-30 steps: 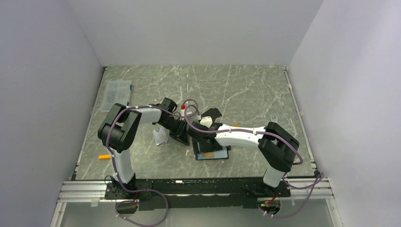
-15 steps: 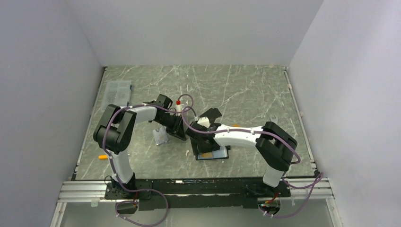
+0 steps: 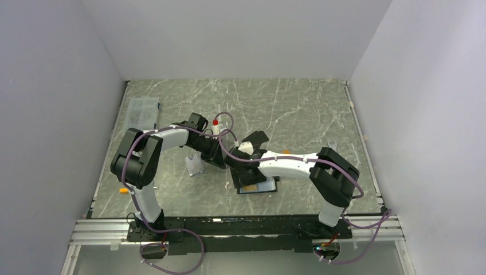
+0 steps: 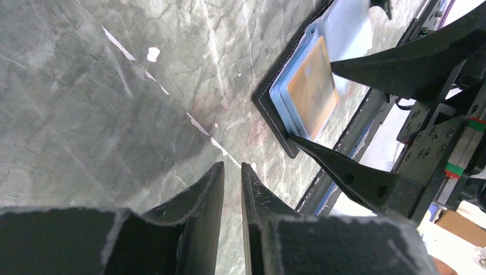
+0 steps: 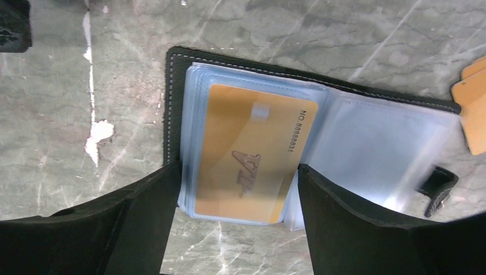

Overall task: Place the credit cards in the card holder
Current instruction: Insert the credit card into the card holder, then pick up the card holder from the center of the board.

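The black card holder (image 5: 172, 91) lies open on the table, its clear bluish pockets up, and also shows in the top view (image 3: 269, 188). An orange-tan credit card (image 5: 252, 154) sits in the top pocket of the left stack. My right gripper (image 5: 238, 172) is open, a finger on each side of that stack, holding nothing. A second orange-tan card (image 5: 473, 106) lies loose on the table beyond the holder's right edge. My left gripper (image 4: 232, 166) is shut and empty, low over bare table a short way from the holder (image 4: 269, 109). A black card shows just beyond the holder in the top view.
A small clear plastic sleeve (image 3: 195, 165) lies left of the grippers. A clear box of screws (image 3: 142, 112) stands at the far left. A small orange piece (image 3: 123, 190) lies near the left front edge. The holder's snap tab (image 5: 438, 183) sticks out on its right side.
My left gripper has drawn back a little to the far left, away from the card holder. The right gripper has stayed over the holder.
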Controlling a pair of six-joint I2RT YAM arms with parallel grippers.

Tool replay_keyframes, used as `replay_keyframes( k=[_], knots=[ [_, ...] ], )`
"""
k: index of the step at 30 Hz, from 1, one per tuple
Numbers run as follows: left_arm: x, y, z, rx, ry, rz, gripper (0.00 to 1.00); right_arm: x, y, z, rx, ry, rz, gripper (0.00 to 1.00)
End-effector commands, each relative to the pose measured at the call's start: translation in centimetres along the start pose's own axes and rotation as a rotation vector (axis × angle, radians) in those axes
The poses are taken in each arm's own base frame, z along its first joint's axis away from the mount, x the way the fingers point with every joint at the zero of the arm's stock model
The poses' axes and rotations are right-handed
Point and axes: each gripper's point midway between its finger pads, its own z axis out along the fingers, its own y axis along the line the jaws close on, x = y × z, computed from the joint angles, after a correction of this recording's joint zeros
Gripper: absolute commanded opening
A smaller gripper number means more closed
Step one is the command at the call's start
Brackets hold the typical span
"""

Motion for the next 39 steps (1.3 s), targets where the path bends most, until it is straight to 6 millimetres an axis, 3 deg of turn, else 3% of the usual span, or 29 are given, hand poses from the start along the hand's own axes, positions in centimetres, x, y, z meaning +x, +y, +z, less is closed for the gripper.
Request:
replay_keyframes(
  k=[1,5,10,12,13,14,22,29,31,39],
  knots=[
    [-1.3,-1.1,-1.0,0.013,-0.034,0.07,0.24,-0.1,-1.3,-1.7,0.034,0.014,-0.039,0.81],
    [-2.0,-2.3,-1.4,0.078,-0.04,0.079,0.26,-1.7,-2.2,-4.3,-0.032,-0.014,0.015,0.89],
    [-2.8,-3.6,-2.6,0.122,-0.044,0.143,0.5,-2.2,-7.4,-7.0,-0.046,-0.08,0.196,1.0],
    [-3.0,-3.8,-3.2,0.114,-0.057,0.167,0.77,-1.4,-8.7,-7.3,-0.094,-0.089,0.259,1.0],
    [-3.1,-3.9,-3.4,0.111,-0.06,0.179,0.96,-1.0,-9.3,-7.4,-0.116,-0.092,0.292,1.0],
    [-3.0,-3.9,-3.5,0.107,-0.059,0.187,0.99,-0.3,-9.7,-7.3,-0.137,-0.086,0.318,1.0],
    [-2.8,-3.9,-3.7,0.105,-0.067,0.215,0.98,1.6,-9.9,-5.4,-0.364,-0.123,0.467,0.95],
    [-2.0,-4.0,-1.4,0.131,-0.065,0.2,0.81,2.8,-9.1,-2.4,-0.415,-0.07,0.532,0.89],
    [-2.0,-4.5,-0.6,0.152,-0.073,0.217,0.73,2.9,-8.5,-2.0,-0.452,-0.066,0.555,0.88],
    [-0.1,-6.4,3.2,0.137,0.02,0.4,0.62,3.5,-8.6,-1.5,-0.488,-0.08,0.608,0.79]
  ],
)
